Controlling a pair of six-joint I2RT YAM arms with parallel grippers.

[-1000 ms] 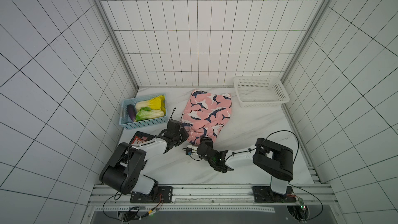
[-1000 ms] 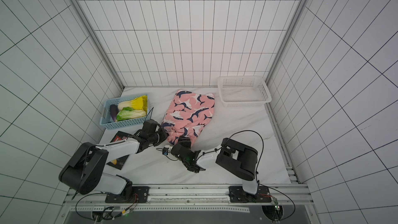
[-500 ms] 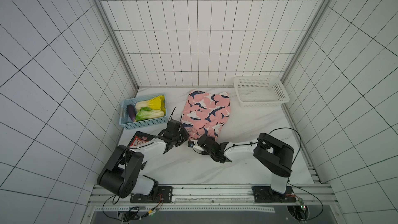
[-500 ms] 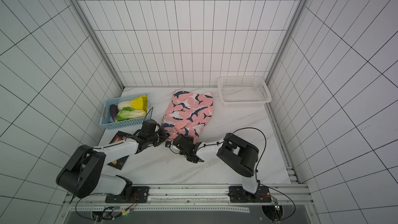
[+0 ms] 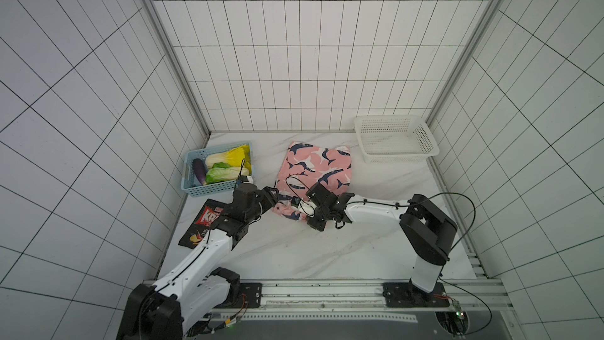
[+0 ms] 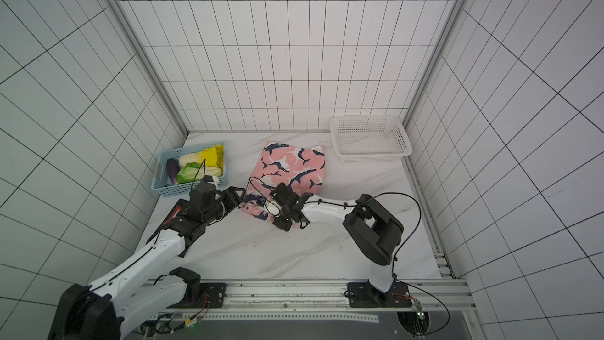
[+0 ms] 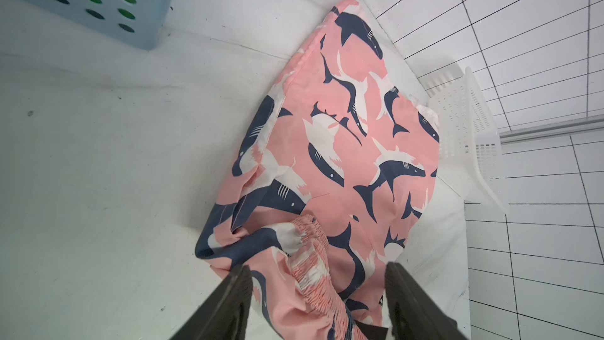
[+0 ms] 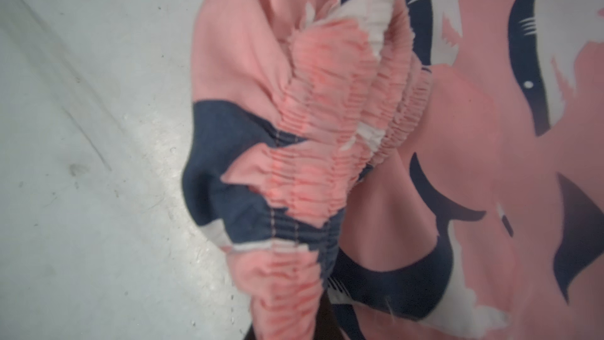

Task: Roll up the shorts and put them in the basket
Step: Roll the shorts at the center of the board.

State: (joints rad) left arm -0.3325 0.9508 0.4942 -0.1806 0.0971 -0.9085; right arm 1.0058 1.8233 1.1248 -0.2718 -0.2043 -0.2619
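Blue basket, snack bag crowd left flank – white basket blocks far right – front marble free.

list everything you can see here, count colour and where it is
shorts: 1, pink with navy-and-white sharks, mid table, near edge bunched
blue basket: 1, light blue, back left of table
eggplant: 1, purple, in the blue basket
cabbages: 2, one yellow-white, one green, in the blue basket
white basket: 1, white, back right corner
snack bag: 1, black and red, left side, partly under the left arm
table: 1, white marble
left gripper: 1, black, open, raised by the shorts' left edge
right gripper: 1, black, shut on the shorts' near edge
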